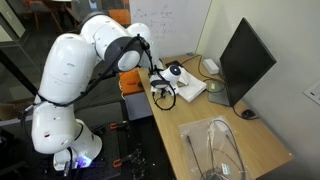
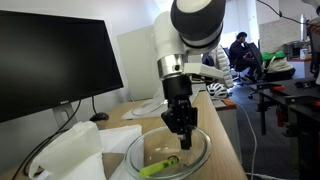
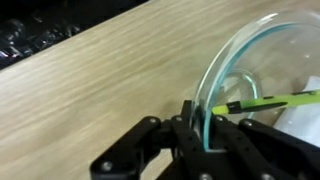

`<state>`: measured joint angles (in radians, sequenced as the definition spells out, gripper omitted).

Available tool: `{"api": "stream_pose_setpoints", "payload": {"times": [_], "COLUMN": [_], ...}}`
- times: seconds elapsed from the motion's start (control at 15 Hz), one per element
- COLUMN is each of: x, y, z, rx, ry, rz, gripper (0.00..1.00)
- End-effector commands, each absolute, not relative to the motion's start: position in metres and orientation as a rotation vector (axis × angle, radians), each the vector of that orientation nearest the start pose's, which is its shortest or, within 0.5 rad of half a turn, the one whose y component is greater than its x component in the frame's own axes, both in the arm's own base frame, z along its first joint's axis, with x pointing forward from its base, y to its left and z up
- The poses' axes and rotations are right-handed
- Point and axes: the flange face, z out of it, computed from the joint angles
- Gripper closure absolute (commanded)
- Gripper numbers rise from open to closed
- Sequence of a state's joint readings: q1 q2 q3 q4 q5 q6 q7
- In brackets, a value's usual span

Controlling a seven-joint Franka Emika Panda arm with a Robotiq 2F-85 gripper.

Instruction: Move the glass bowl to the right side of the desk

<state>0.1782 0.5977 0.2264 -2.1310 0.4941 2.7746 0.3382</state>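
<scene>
Tool [image 2: 181, 131] clenched on rim of glass bowl [image 2: 166, 152], one finger inside glass wall, one outside. Bowl sits on wooden worktop [image 2: 222, 128] directly under tool. Yellow-green pen [image 2: 160, 166] lies inside bowl, just below fingertips. Dark monitor [image 2: 50, 65] well off to side.

There's the clear, colourless glass bowl [image 2: 204, 152], only pale rim lines giving it away. A bright yellow-green thin stick [image 3: 265, 101] glows through the glass. The matt black claw [image 3: 205, 135] reads dark against the light-brown wooden table [image 3: 100, 90] with its fine streaky grain. Glossy white robot arm [image 2: 190, 25], plain black flat monitor [image 2: 50, 65].
</scene>
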Motion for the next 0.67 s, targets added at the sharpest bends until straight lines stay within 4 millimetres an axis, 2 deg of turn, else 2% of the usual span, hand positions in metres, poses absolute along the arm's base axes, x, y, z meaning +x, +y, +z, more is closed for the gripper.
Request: {"api": "stream_pose_setpoints", "payload": {"times": [0.0, 0.13, 0.33, 0.6], "x": [0.528, 0.528, 0.523, 0.502], "y": [0.198, 0.187, 0.159, 0.106], "z": [0.140, 0.148, 0.161, 0.179], "rx": [-2.746, -2.736, -2.710, -2.676], "ry": [0.627, 0.643, 0.657, 0.673], "rz": [0.070, 0.045, 0.015, -0.014], "gripper": [0.97, 0.97, 0.97, 0.97]}}
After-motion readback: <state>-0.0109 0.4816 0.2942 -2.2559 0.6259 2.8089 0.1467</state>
